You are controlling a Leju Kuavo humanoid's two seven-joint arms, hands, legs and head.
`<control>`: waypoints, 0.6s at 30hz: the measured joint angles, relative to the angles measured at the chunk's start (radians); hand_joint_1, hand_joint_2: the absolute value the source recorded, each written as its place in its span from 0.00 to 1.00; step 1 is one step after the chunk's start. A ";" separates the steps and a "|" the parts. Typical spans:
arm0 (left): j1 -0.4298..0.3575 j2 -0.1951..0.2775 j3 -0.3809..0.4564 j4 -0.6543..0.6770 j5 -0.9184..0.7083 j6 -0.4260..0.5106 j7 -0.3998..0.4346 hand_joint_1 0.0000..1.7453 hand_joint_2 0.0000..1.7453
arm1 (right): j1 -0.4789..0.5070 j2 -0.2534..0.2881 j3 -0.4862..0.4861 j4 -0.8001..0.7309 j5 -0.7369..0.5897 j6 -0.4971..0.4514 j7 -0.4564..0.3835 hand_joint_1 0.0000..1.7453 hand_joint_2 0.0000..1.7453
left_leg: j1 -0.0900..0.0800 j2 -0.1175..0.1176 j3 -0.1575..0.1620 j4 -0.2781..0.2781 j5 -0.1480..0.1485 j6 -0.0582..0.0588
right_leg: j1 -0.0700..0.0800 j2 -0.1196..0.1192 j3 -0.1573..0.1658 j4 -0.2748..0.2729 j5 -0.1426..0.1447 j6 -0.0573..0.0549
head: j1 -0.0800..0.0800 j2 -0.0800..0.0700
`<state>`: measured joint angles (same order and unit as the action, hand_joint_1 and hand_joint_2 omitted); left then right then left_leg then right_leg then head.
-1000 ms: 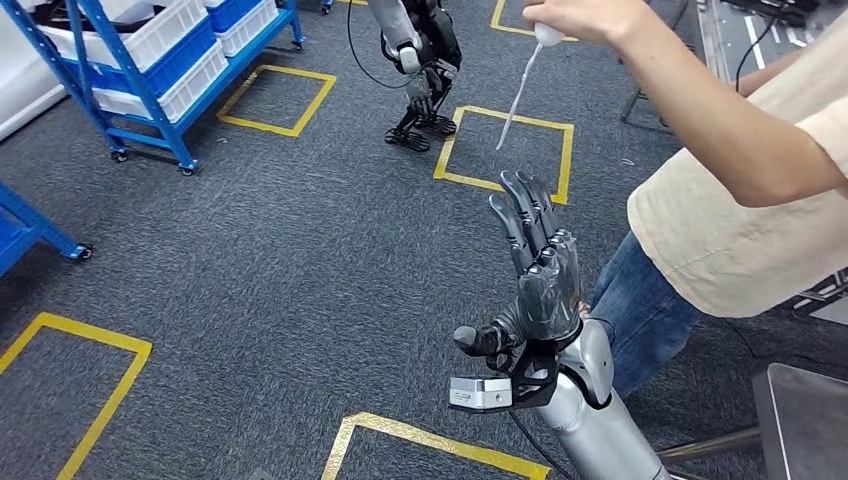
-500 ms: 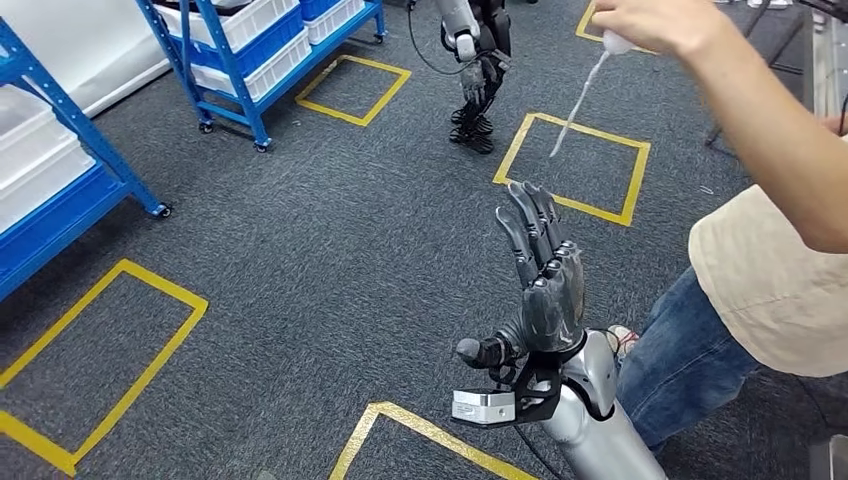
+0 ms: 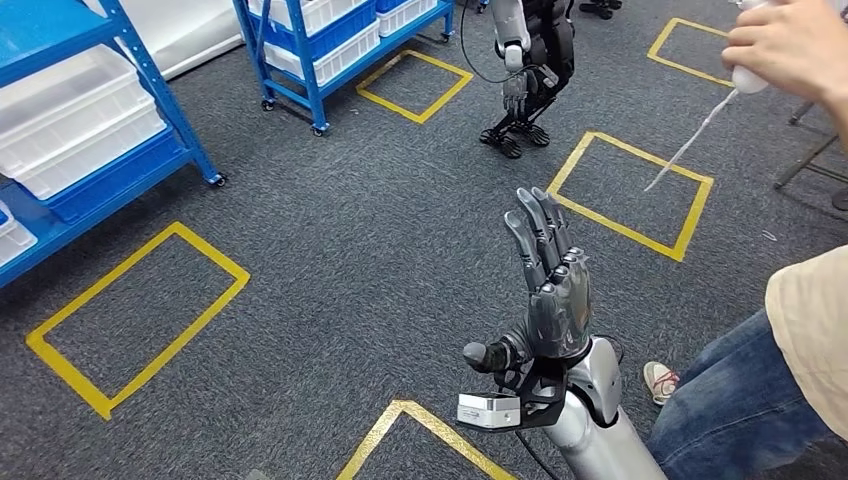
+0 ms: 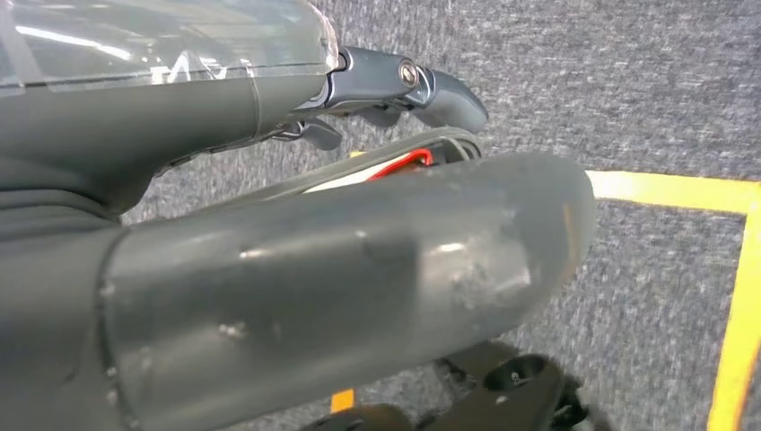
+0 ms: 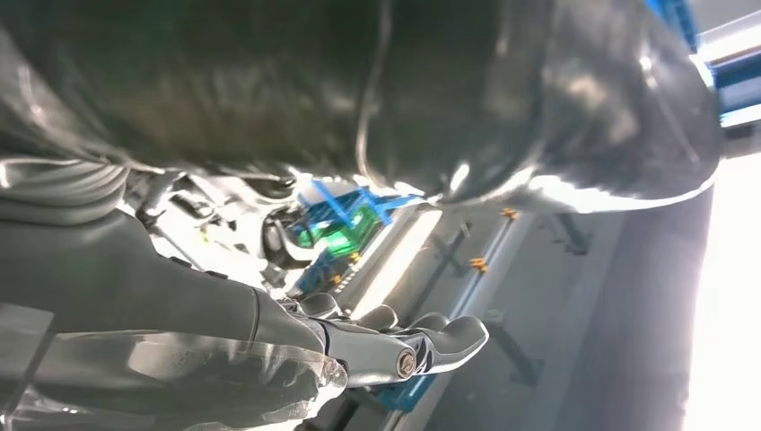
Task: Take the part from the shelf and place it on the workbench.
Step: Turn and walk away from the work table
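My right hand (image 3: 548,290) is raised in front of me in the head view, palm up on edge, fingers straight and spread, holding nothing. The right wrist view has its dark fingers (image 5: 422,346) stretched out. My left hand (image 4: 395,81) hangs low above the carpet in the left wrist view, fingers extended with nothing in them. A blue shelf (image 3: 165,100) with white bins (image 3: 75,125) stands at the left, and a second blue shelf (image 3: 300,55) at the back. I cannot make out the part in the bins.
A person stands close at my right, jeans (image 3: 740,420) and a hand (image 3: 790,45) holding a white tool with a long thin strip. Another robot's legs (image 3: 525,75) stand at the back. Yellow taped squares (image 3: 135,310) mark the grey carpet.
The whole scene has slid to the right in the picture: the camera has turned left, bringing the blue shelves further in. My right hand stays raised and open.
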<state>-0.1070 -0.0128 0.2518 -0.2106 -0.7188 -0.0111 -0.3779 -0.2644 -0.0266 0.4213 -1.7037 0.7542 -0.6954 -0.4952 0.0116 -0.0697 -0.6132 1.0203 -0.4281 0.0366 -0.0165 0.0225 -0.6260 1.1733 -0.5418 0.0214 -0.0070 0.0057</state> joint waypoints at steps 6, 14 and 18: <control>0.001 0.004 0.001 0.000 -0.002 0.000 -0.001 0.00 0.00 | 0.002 0.000 -0.003 -0.002 0.000 -0.002 0.000 0.00 0.00 | 0.003 -0.049 -0.016 0.002 0.008 -0.036 | -0.001 0.031 0.066 -0.149 0.050 -0.021 | 0.000 0.000; 0.003 0.009 0.002 0.000 -0.009 0.002 -0.003 0.00 0.00 | 0.011 0.000 -0.006 -0.003 -0.007 -0.003 -0.007 0.00 0.00 | 0.003 0.066 -0.113 0.230 -0.084 -0.057 | 0.005 -0.080 0.075 -0.154 0.045 -0.042 | -0.003 0.000; 0.001 0.011 0.002 0.000 -0.014 0.003 -0.005 0.00 0.00 | 0.011 0.000 -0.010 -0.003 -0.011 -0.003 -0.008 0.00 0.00 | -0.009 0.124 -0.001 0.021 -0.014 -0.038 | 0.014 -0.121 0.081 -0.145 0.030 -0.027 | -0.002 0.000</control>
<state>-0.1064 -0.0017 0.2542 -0.2107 -0.7332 -0.0076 -0.3833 -0.2535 -0.0267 0.4112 -1.7065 0.7434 -0.6989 -0.5036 0.0027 0.0547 -0.6146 1.0417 -0.4422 -0.0011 -0.0026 -0.0983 -0.5447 1.0278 -0.5117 -0.0058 -0.0091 0.0057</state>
